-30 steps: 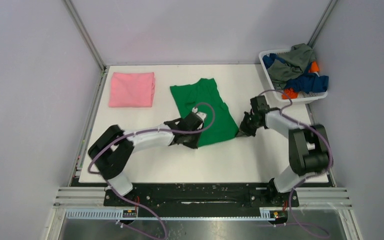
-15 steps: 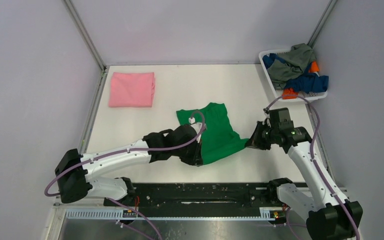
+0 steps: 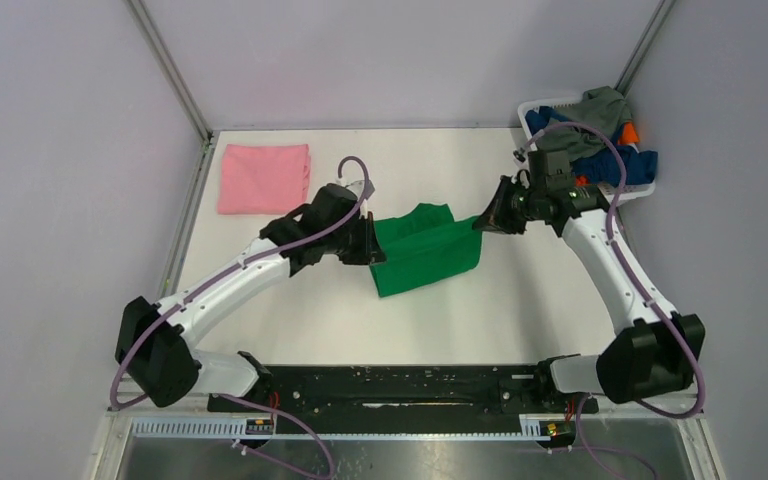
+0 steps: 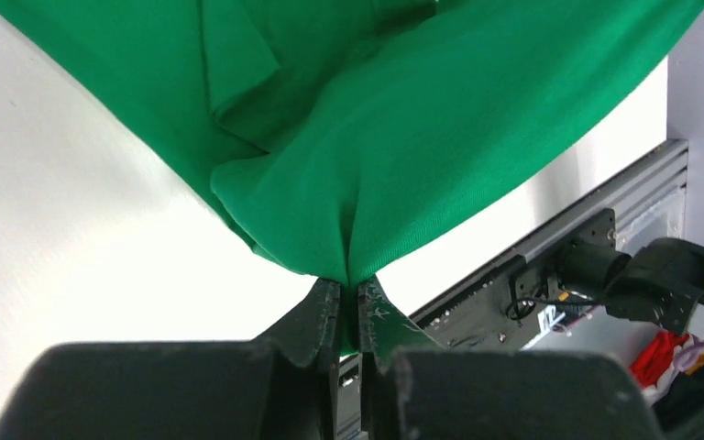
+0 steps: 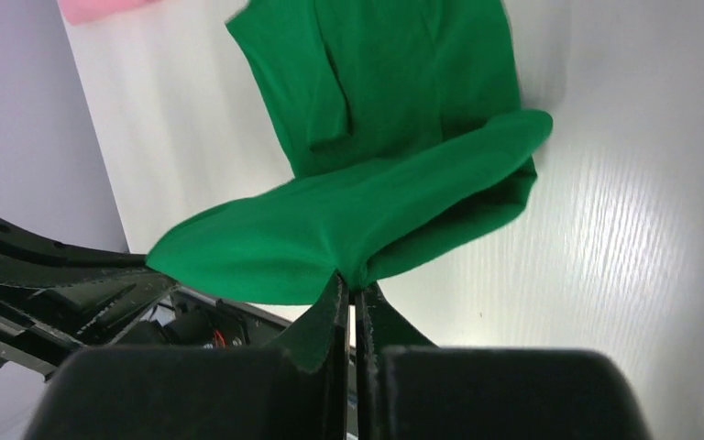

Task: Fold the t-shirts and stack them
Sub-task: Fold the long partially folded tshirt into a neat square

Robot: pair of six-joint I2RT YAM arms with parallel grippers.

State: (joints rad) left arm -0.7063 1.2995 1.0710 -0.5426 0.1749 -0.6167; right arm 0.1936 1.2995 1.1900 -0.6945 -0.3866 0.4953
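Note:
The bright green t-shirt (image 3: 425,258) lies mid-table with one edge lifted and doubled back over the rest. My left gripper (image 3: 372,240) is shut on its left corner, the cloth pinched between the fingertips (image 4: 348,291). My right gripper (image 3: 482,222) is shut on its right corner (image 5: 356,286). The green t-shirt fills the left wrist view (image 4: 394,137) and hangs in a fold in the right wrist view (image 5: 367,202). The folded light pink t-shirt (image 3: 263,178) lies flat at the far left. Grey-olive (image 3: 588,112), dark blue (image 3: 620,165) and orange (image 3: 628,133) t-shirts are heaped in the basket.
The white slotted basket (image 3: 550,165) stands at the far right corner, just behind my right arm. Grey walls and metal frame posts close the table on three sides. The black arm-base rail (image 3: 400,385) runs along the near edge.
Both grippers have lifted the green t-shirt's near edge and carried it toward the far side, doubling the shirt over. Both arms have stretched out away from their bases.

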